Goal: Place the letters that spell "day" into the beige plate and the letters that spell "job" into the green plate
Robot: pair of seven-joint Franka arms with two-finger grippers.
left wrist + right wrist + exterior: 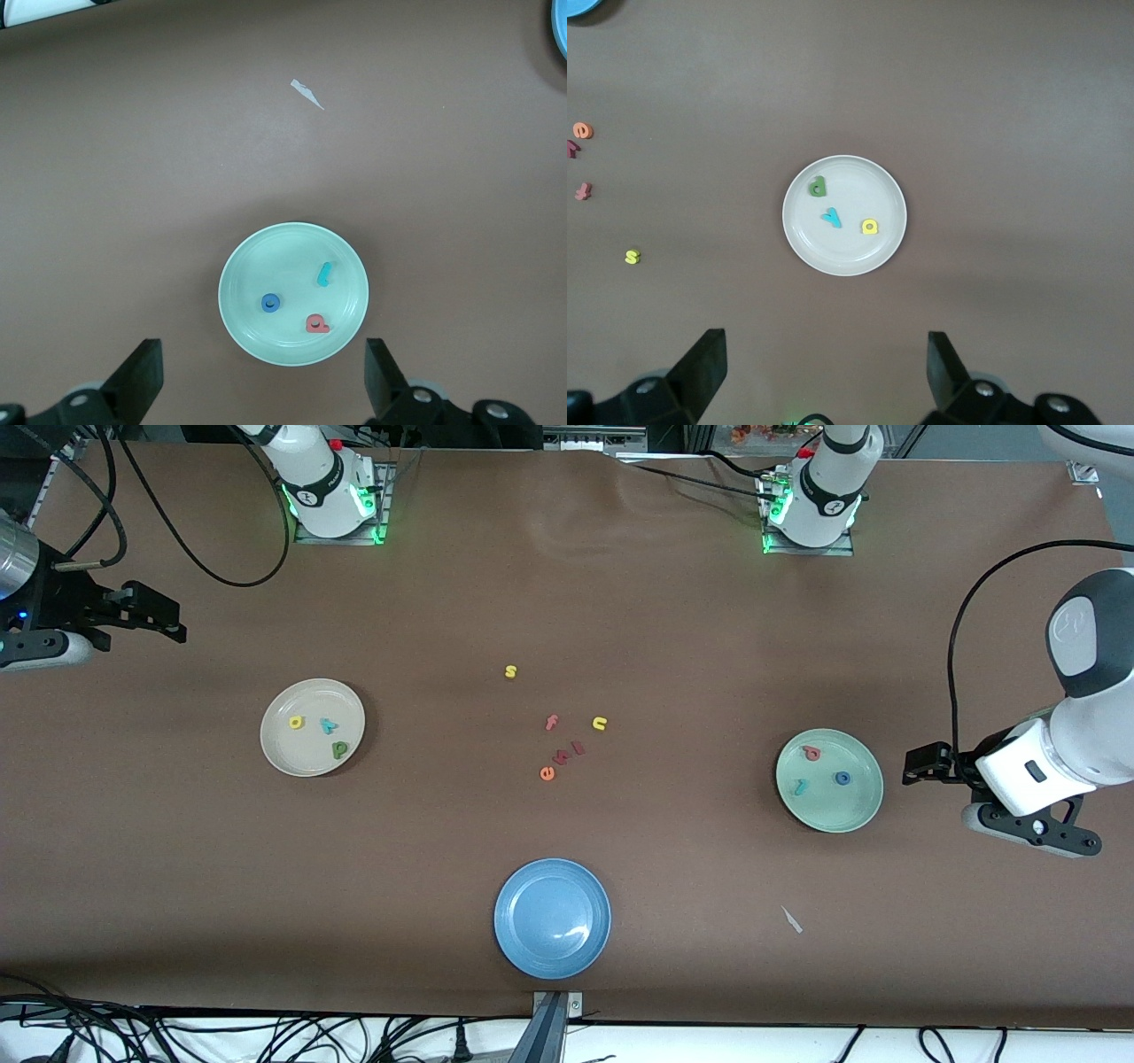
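Observation:
The beige plate (285, 760) (843, 257) lies toward the right arm's end and holds a yellow "a" (296, 723), a teal "y" (329, 725) and a green "d" (340, 750). Toward the left arm's end, the green plate (843, 811) (266, 257) holds a red-pink "b" (811, 754), a blue "o" (842, 779) and a teal "j" (800, 786). My left gripper (921, 764) (261, 381) hangs open and empty beside the green plate. My right gripper (155, 613) (824, 376) hangs open and empty over the table near the beige plate.
A blue plate (532, 948) sits near the front edge, mid-table. Loose letters lie mid-table: a yellow "s" (510, 671), a pink "f" (551, 723), a yellow "u" (600, 724), an orange "e" (547, 773) and two small red ones. A paper scrap (791, 919) lies near the green plate.

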